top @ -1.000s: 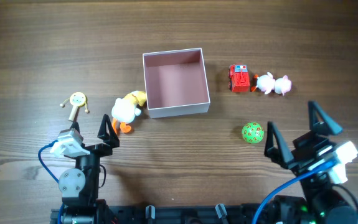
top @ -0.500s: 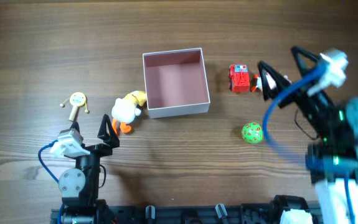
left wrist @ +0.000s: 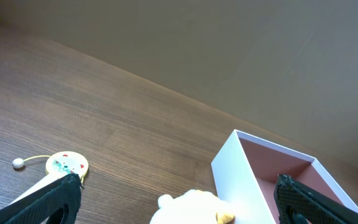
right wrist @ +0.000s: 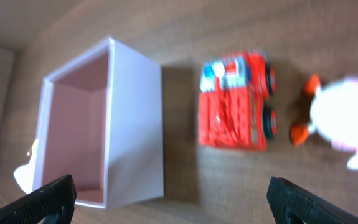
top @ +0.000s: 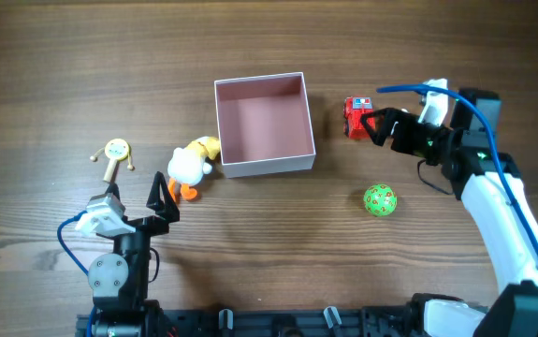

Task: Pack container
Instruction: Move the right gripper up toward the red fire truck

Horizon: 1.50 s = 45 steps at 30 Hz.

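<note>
A: Right gripper (top: 377, 126), jaws spread and empty, hovers by the red truck (top: 357, 117), just right of the container (top: 269, 165). Left gripper (top: 135, 198) also spread, near the duck (top: 189, 166).
B: Container?
A: Mid-table, pink inside bare. Nothing packed yet; truck, duck, green ball (top: 379, 199) and rattle (top: 115, 152) all lie outside.

Overhead straight down, far; wrist views low, near, all sharing the container (top: 261, 120)
</note>
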Motion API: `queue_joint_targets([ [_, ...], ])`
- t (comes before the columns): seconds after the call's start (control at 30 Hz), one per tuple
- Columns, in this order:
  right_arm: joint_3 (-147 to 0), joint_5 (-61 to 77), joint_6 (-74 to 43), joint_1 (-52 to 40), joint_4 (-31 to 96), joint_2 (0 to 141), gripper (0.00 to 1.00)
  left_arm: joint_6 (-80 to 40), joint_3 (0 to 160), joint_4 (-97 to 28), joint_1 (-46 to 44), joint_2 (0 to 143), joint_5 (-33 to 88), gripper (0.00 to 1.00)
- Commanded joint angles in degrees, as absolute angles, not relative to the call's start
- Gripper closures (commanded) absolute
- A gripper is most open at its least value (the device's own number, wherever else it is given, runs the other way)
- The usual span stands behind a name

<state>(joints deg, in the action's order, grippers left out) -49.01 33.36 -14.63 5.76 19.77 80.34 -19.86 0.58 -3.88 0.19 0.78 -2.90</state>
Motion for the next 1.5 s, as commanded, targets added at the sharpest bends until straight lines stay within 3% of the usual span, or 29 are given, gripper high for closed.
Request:
queue_joint_targets([
  [0.0, -50.46, 33.28, -15.62, 5.52, 21.61, 81.93, 0.0, -19.79, 0.32, -3.92, 0.6, 0.16, -2.39, 0.0],
  [0.2, -50.57, 31.07, -12.21, 5.63, 27.83, 81.87, 0.0, -19.79, 0.32, -3.92, 0.6, 0.16, -2.39, 0.0],
  [0.47, -56.6, 6.24, -15.11, 5.61, 50.89, 80.71, 0.0, -19.79, 0.32, -3.92, 0.6, 0.16, -2.39, 0.0],
  [0.7, -62.5, 5.76, -15.55, 4.05, 61.93, 78.39, 0.0, -19.79, 0.32, -3.92, 0.6, 0.16, -2.39, 0.0],
  [1.37, -62.63, 5.76, -16.58, -0.14, 57.14, 78.43, 0.0, -19.79, 0.32, -3.92, 0.6, 0.16, -2.39, 0.0],
  [1.47, -62.63, 10.59, -16.78, -0.16, 53.32, 78.43, 0.0, -19.79, 0.32, -3.9, 0.6, 0.16, -2.39, 0.0],
])
